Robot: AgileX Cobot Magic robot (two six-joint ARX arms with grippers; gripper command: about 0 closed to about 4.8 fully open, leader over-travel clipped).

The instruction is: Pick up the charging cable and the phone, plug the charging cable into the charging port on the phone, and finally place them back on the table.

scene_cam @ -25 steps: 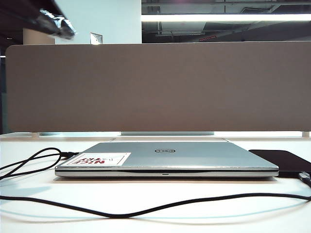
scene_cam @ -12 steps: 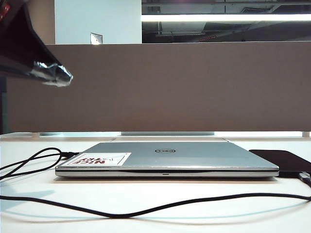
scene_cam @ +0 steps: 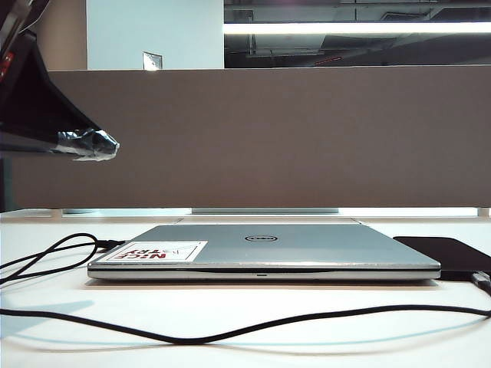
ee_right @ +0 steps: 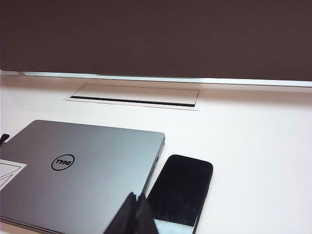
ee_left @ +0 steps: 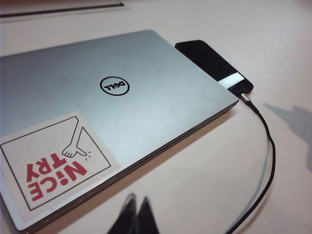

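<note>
Phone (ee_left: 213,63) flat beside laptop (ee_left: 112,117), cable (ee_left: 263,161) plugged | left gripper (ee_left: 135,201), right gripper (ee_right: 133,198) jaws closed, empty

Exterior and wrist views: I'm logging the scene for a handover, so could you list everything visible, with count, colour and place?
laptop: one, silver, closed, mid-table, red-and-white sticker on lid.
phone: one, black, flat on the table beside the laptop's right edge.
charging cable: one, black, snaking along the table in front of the laptop, silvery plug at the phone's end.
other cable: one, black, looped at the laptop's left side.
table: one, white.
partition panel: one, grey-brown, behind the table.
left pincer: shut, empty, above the laptop's front edge.
right pincer: shut, empty, above laptop and phone.
</note>
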